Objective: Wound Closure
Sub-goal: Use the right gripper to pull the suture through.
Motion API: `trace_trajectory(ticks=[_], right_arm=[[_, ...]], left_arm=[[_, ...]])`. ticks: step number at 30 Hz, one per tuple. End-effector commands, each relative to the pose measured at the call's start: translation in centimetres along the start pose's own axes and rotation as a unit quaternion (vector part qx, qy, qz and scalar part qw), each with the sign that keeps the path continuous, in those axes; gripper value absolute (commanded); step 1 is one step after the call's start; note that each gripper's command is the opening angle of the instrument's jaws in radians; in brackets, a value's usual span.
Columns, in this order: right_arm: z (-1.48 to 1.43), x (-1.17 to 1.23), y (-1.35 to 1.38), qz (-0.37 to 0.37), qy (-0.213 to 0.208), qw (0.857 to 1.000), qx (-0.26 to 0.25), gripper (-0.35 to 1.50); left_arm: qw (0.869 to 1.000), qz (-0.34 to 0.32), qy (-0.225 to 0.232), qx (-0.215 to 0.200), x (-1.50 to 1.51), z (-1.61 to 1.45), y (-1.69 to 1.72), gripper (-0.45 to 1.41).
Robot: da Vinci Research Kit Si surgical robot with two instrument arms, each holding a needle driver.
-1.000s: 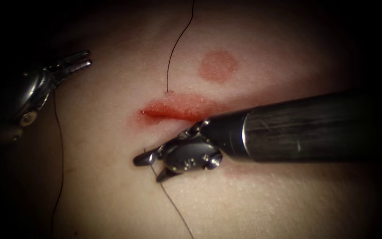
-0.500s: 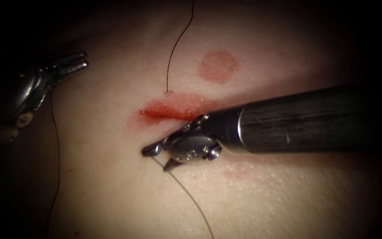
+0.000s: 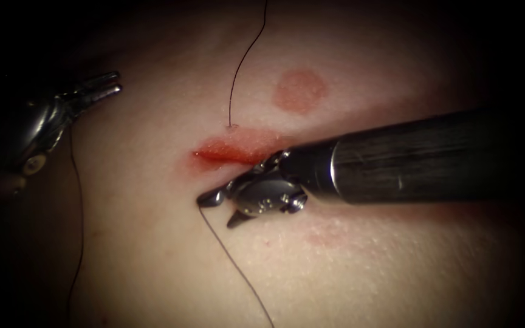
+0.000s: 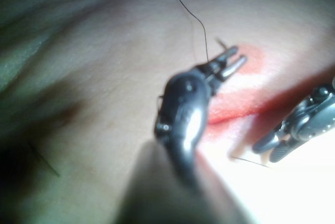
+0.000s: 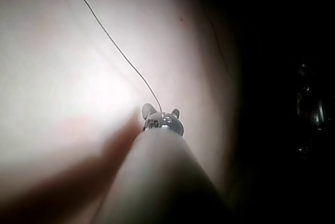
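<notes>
the right tool (image 3: 220,209) sits just below the cut (image 3: 232,153), its shaft coming in from the right and lying across the cut's right end. its two jaws are spread apart, one pointing left, one pointing down-left, and the thread (image 3: 235,261) passes by the tip of the upper jaw and runs off down and to the right across the tissue (image 3: 153,255). whether the jaws actually pinch that thread, i can't tell; they look parted with nothing clamped between them. compared with a second ago the tool has lifted closer to the cut and the thread below it lies on a new slant.

the left tool (image 3: 109,85) hangs well off to the left of the cut, jaws parted a little and holding nothing. another run of thread drops past it, down the left side.

above the cut, a strand (image 3: 238,73) comes down from the top and enters the tissue at the cut's upper edge. red fluid (image 3: 247,146) stains the cut. the needle i can't make out.

in the left wrist view the left tool (image 4: 227,64) shows its slim jaws slightly apart over the red cut (image 4: 235,106), with the right tool (image 4: 277,148) beyond. in the right wrist view the thread (image 5: 112,43) leads away from the right tool (image 5: 161,114).
</notes>
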Motion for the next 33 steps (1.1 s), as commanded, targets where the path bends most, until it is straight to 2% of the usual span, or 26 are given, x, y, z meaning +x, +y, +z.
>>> trace_trajectory(ticks=[1, 8, 15, 24, 25, 26, 27, 29, 31, 33], right_arm=[[0.16, 0.03, -0.06, 0.000, 0.000, 1.000, 0.004, 1.03], [0.28, 0.10, -0.12, -0.004, 0.004, 1.000, 0.008, 1.03], [0.40, 0.16, -0.03, -0.004, 0.006, 1.000, 0.005, 0.99], [0.49, 0.14, -0.09, -0.006, 0.002, 1.000, 0.014, 0.88], [0.52, 0.15, -0.12, -0.008, 0.001, 1.000, 0.019, 0.79], [0.52, 0.15, -0.12, -0.008, 0.001, 1.000, 0.019, 0.79], [0.53, 0.15, -0.12, -0.006, 0.001, 1.000, 0.022, 0.71], [0.55, 0.15, -0.14, 0.002, 0.005, 0.999, 0.037, 0.34], [0.54, 0.15, -0.13, 0.018, 0.008, 0.998, 0.051, -0.35], [0.54, 0.14, -0.12, 0.028, 0.008, 0.998, 0.049, -0.35]], left_arm=[[1.000, -0.001, 0.000, 0.000, -0.07, 0.03, -0.01, -0.35], [1.000, -0.001, 0.000, 0.001, -0.07, 0.04, -0.02, -0.35], [1.000, -0.001, 0.000, -0.001, -0.07, 0.02, -0.01, -0.35], [1.000, -0.004, -0.001, 0.000, -0.06, 0.00, -0.01, -0.35], [1.000, -0.004, -0.001, 0.000, -0.06, 0.01, -0.01, -0.35], [1.000, -0.004, -0.001, 0.000, -0.06, 0.01, -0.01, -0.35], [1.000, -0.004, -0.001, 0.000, -0.06, 0.01, -0.01, -0.35], [1.000, -0.004, -0.001, 0.000, -0.06, 0.01, -0.01, -0.35], [1.000, -0.004, -0.001, 0.000, -0.06, 0.01, -0.01, -0.35], [1.000, -0.004, -0.001, 0.000, -0.06, 0.01, -0.01, -0.35]])
